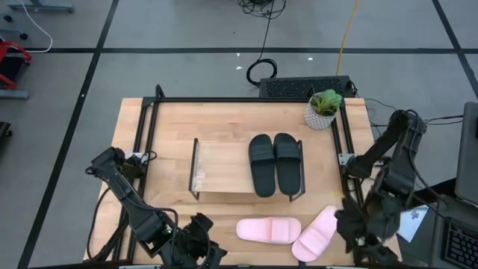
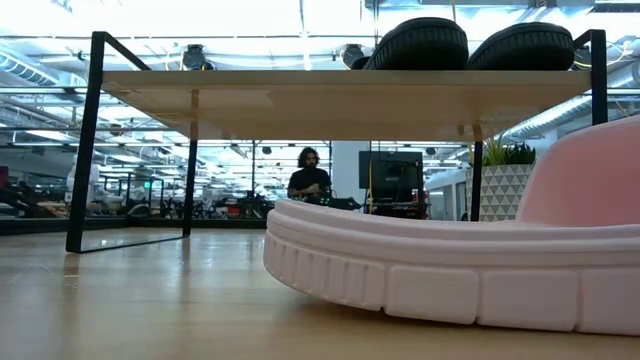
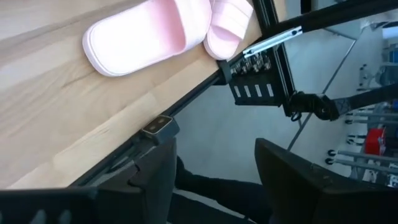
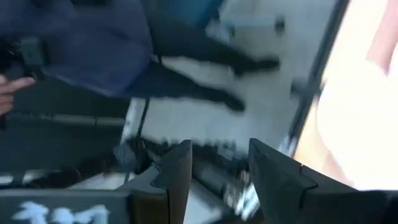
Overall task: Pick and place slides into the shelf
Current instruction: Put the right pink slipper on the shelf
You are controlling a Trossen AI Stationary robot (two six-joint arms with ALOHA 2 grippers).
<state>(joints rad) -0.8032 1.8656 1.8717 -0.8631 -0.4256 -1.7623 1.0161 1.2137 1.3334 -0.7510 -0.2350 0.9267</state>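
Observation:
A black pair of slides [image 1: 275,164] lies side by side on the right part of the shelf's wooden board [image 1: 220,168]; from the low view their soles [image 2: 470,45] rest on the board [image 2: 340,90]. Two pink slides [image 1: 269,229] [image 1: 317,233] lie soles down on the table near its front edge, also in the left wrist view [image 3: 146,34] [image 3: 229,25]. My left gripper [image 1: 202,250] [image 3: 214,168] hangs open over the table's near edge, left of the pink slides. My right gripper [image 1: 366,239] [image 4: 217,162] is open at the near right corner, right of them.
A potted plant [image 1: 323,109] stands at the table's far right corner. Black frame rails [image 1: 146,142] run along the table's sides. The shelf board's left half is bare. A person [image 2: 308,175] sits far behind the table, and a hand [image 4: 12,84] shows in the right wrist view.

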